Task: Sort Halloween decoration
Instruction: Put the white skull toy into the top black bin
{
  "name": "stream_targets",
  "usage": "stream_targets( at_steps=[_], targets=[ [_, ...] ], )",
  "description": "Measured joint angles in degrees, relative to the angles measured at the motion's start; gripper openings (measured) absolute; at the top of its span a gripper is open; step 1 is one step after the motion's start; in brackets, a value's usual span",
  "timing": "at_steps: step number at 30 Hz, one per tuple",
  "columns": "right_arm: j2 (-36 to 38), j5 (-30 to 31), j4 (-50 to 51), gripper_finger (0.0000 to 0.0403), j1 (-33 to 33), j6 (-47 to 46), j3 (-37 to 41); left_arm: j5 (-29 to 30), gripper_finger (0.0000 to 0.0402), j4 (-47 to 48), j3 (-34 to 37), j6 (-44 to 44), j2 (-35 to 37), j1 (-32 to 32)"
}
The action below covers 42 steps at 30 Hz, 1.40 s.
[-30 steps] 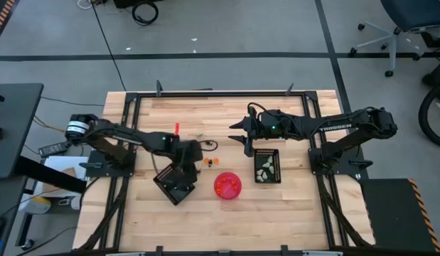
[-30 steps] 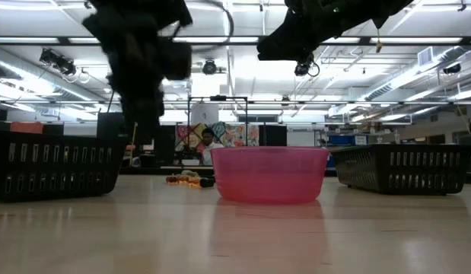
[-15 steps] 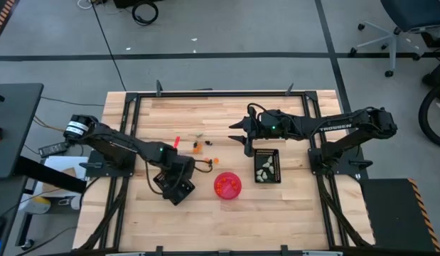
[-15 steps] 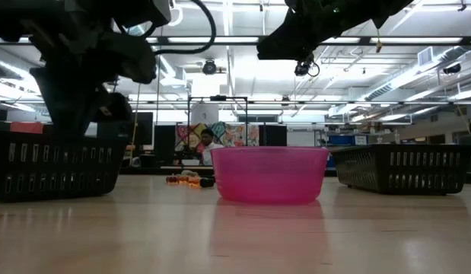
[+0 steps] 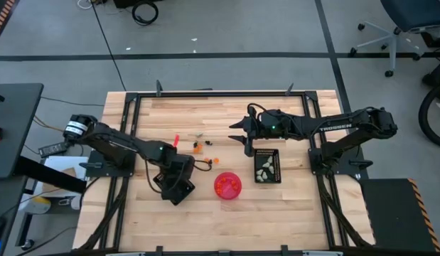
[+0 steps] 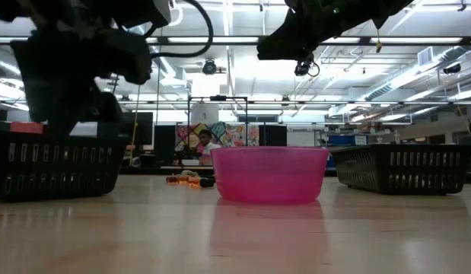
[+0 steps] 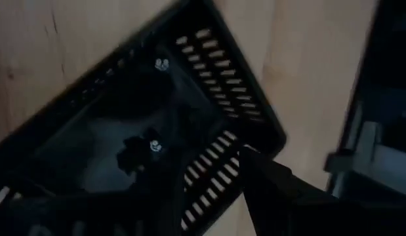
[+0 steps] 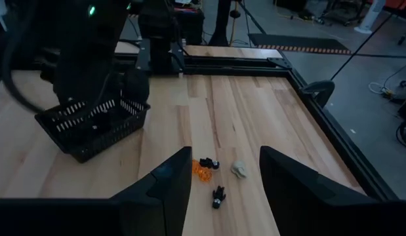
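A: From above, where are the arms?
B: Left gripper (image 5: 174, 178) reaches down over the left tray (image 5: 181, 192); right gripper (image 5: 239, 133) hangs behind the right tray (image 5: 276, 162), fingers apart.
A: Left wrist?
B: Fingers apart over that tray, black pieces (image 7: 138, 152) inside.
A: Right wrist?
B: Loose pieces (image 8: 212, 172) on the table (image 8: 242, 105), visible from above too; pale ones (image 5: 263, 169) fill the right tray.

Halloween decoration: tiny pieces in three spots

Loose orange and black pieces (image 5: 199, 148) lie scattered on the bare wood (one pale piece (image 8: 239, 169) just beside them); pale whitish-green pieces (image 5: 264, 167) sit in the right tray; a black piece (image 7: 150, 145) lies in the left tray.
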<state>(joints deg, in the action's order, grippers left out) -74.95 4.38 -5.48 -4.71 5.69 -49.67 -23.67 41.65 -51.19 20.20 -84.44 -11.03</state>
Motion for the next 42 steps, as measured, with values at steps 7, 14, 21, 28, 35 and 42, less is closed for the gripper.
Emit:
stream_targets(
  at_steps=[7,14,21,28,35,42],
  targets=[
    [0.0,0.0,0.1,0.0182,-0.4,0.5,0.0,13.3,0.0121,-0.6,-3.1,3.6,1.8,5.3],
    [0.0,0.0,0.6,0.0182,-1.9,0.5,0.0,17.9,0.0121,-4.1,-2.4,6.8,0.2,17.8],
    [0.0,0.0,0.9,0.0182,-2.5,0.5,0.0,20.6,0.0121,-10.2,-1.0,15.9,-5.5,28.1],
    [0.0,0.0,1.0,0.0182,-2.4,0.2,0.0,21.1,0.0122,-16.9,-0.9,17.1,-8.9,31.3],
    [0.0,0.0,1.0,0.0182,-2.4,-0.1,0.0,22.2,0.0154,-17.2,-1.0,10.6,-9.0,32.0],
    [0.0,0.0,1.0,0.0182,-2.4,-0.1,0.0,22.6,0.0222,-22.0,-1.0,-5.1,-9.0,31.8]
  ],
)
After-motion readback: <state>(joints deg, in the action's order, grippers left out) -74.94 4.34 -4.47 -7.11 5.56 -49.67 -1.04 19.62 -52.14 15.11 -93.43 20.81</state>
